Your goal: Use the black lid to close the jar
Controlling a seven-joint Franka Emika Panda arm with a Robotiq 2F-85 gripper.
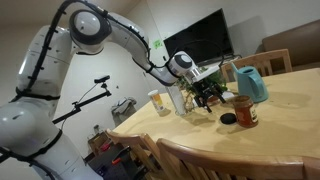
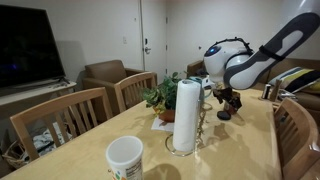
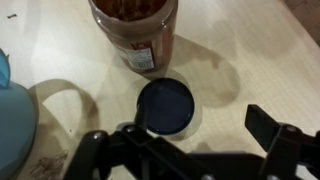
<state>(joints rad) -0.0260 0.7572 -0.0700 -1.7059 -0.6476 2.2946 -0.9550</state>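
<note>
The black lid (image 3: 165,105) lies flat on the wooden table just in front of the jar (image 3: 135,35), which stands open with dark reddish-brown contents and a label band. In an exterior view the lid (image 1: 229,119) sits beside the jar (image 1: 245,110). My gripper (image 3: 197,118) is open and empty and hovers over the table. Its one finger is over the lid's near edge and the other is well off to the side. The gripper also shows in both exterior views (image 1: 207,95) (image 2: 226,102).
A teal pitcher (image 1: 251,83) (image 3: 12,110) stands close beside the jar. A pale cup (image 1: 160,102) stands near the table edge. A paper towel roll (image 2: 185,115), a plant (image 2: 160,98) and a white cup (image 2: 125,158) are on the table. Chairs surround it.
</note>
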